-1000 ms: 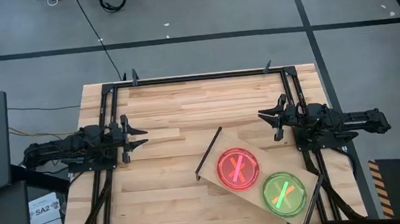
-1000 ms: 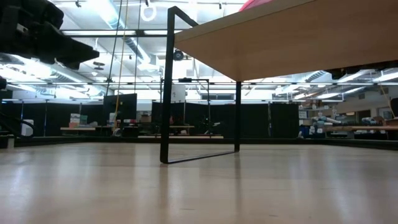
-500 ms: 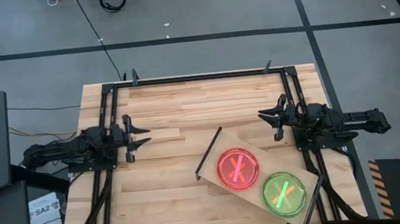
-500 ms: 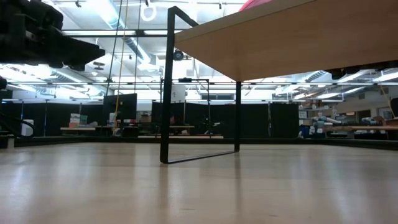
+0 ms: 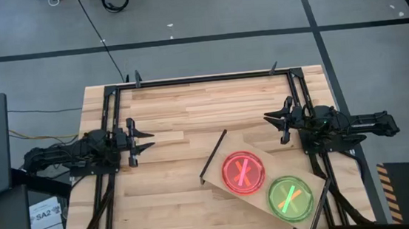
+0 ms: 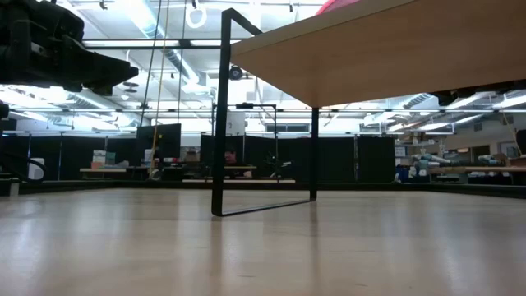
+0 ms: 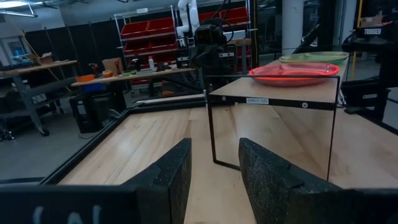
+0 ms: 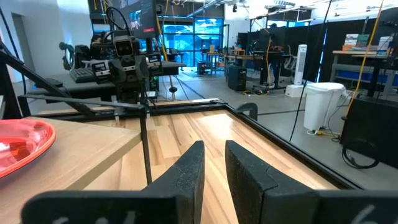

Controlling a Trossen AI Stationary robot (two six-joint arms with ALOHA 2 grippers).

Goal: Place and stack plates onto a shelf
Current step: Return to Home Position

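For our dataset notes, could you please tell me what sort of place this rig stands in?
Most likely a robotics lab or workshop: shelving with red parts bins, cluttered workbenches, and exposed ceiling ducts over black partitions beyond the table.

White label (image 5: 44,214) — probably "SA2" (floor-side).
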